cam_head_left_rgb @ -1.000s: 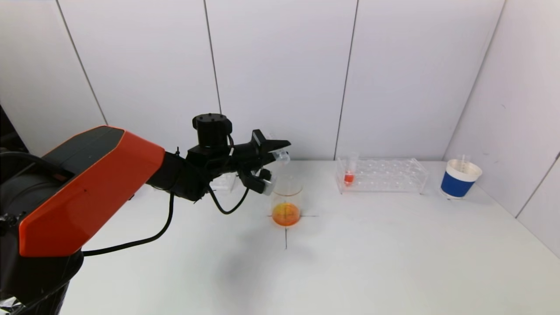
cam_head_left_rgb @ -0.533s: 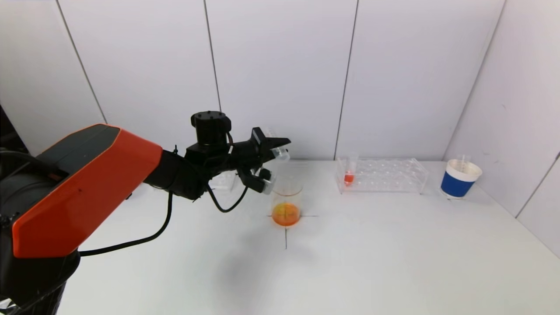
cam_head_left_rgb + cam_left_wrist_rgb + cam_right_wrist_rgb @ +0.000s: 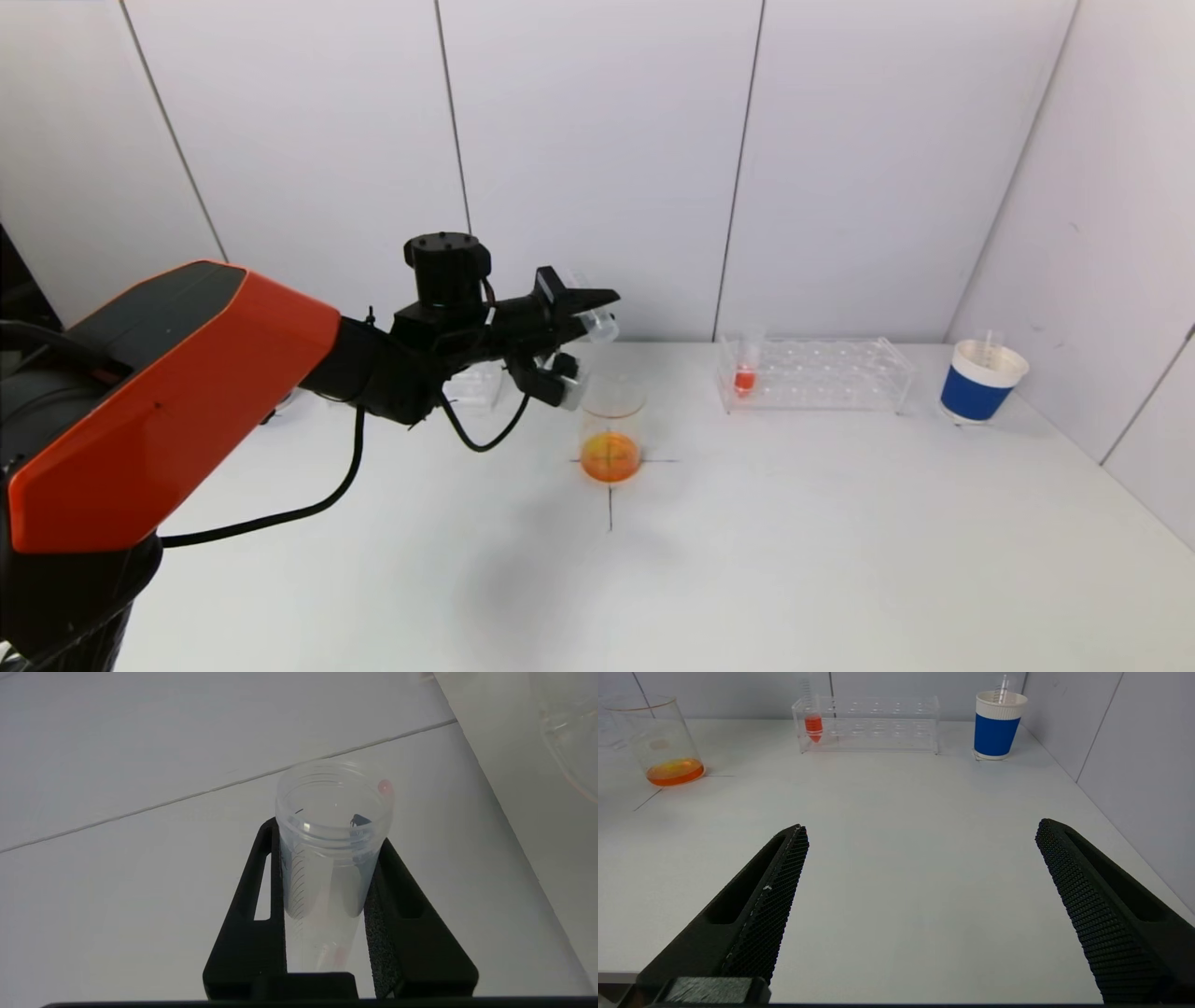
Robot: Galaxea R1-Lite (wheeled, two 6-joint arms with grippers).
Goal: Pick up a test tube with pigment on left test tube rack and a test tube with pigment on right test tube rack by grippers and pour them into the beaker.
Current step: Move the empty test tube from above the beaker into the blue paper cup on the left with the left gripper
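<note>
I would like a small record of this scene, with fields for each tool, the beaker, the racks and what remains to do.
left tool: shut on the emptied test tube, raised beside the beaker
right tool: open, raised over the table, holding nothing
beaker: upright, orange liquid at the bottom
right rack: one tube with red pigment
blue cup: right of that rack
remaining: red tube not yet picked up

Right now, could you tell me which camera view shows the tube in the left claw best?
The left wrist view: the tube is in the middle of it, clamped between the left claw fingers, its open mouth showing and looking nearly empty. The head view shows it small, above the beaker. The right wrist view does not show it.
</note>
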